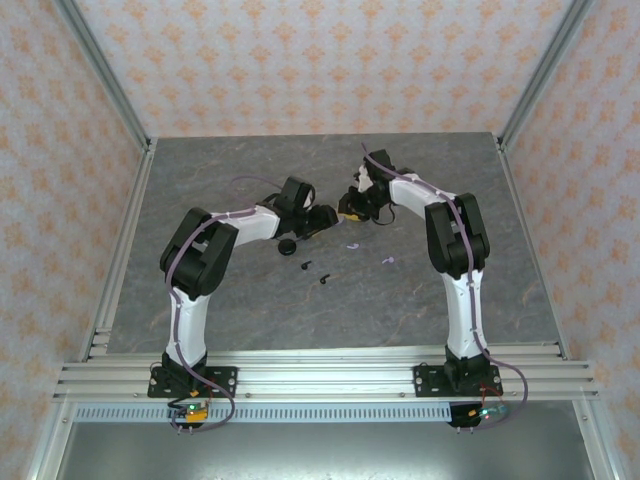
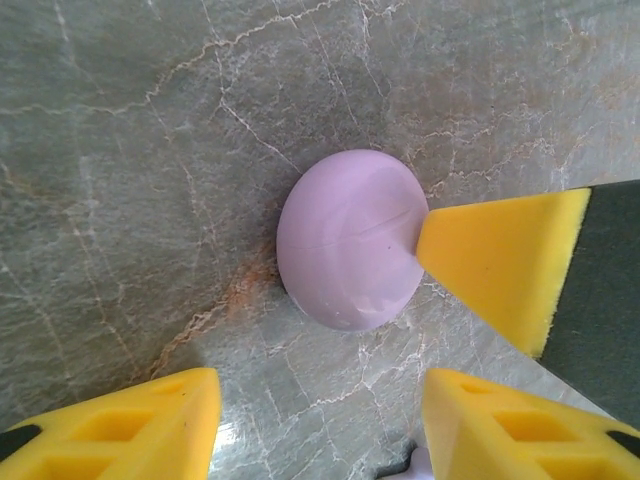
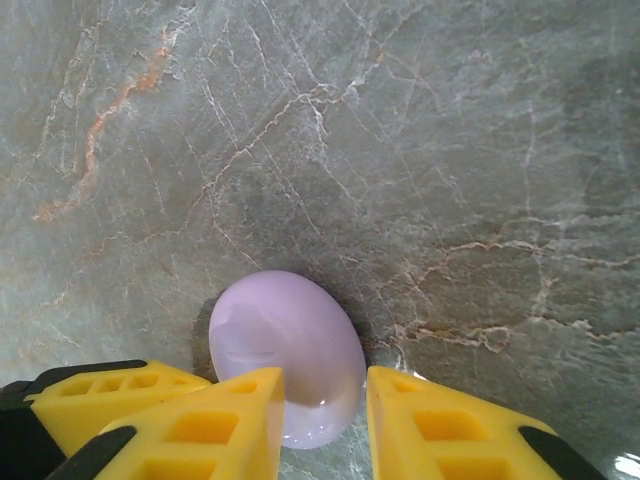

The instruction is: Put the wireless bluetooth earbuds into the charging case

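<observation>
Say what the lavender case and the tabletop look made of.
Lavender case: likely moulded plastic with a smooth semi-gloss finish; it shows soft highlights and a thin lid seam. Tabletop: grey stone-look surface with pale and rusty veins and a slight sheen; can't tell whether it is real stone or printed laminate.

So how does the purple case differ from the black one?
The purple case is pale lavender; the black case is dark. The purple case sits between the yellow fingers of the right end effector; the black case lies untouched beside the left arm. Both are round and rest on the table.
</observation>
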Action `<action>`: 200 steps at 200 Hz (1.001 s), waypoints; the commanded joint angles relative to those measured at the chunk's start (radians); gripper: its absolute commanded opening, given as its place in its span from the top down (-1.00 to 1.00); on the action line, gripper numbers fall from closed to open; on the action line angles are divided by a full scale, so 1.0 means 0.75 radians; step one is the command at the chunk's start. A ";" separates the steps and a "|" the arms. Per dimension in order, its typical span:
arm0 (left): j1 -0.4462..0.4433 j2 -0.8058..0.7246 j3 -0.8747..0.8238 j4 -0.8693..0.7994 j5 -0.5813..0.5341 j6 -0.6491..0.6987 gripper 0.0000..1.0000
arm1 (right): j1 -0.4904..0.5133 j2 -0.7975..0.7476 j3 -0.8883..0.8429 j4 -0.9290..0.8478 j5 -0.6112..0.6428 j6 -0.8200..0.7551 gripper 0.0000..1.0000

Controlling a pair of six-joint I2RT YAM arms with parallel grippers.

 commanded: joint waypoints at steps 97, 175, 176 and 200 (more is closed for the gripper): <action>0.010 0.100 0.044 0.118 -0.051 -0.054 -0.03 | -0.023 0.049 0.020 0.056 -0.076 0.050 0.45; 0.012 0.169 0.050 0.206 -0.016 -0.103 0.03 | -0.022 0.048 -0.026 0.084 -0.096 0.077 0.53; 0.013 0.169 0.050 0.207 -0.017 -0.103 0.03 | -0.023 0.047 -0.027 0.084 -0.095 0.077 0.53; 0.016 0.183 0.050 0.232 -0.024 -0.117 0.11 | -0.021 0.042 -0.044 0.088 -0.097 0.079 0.55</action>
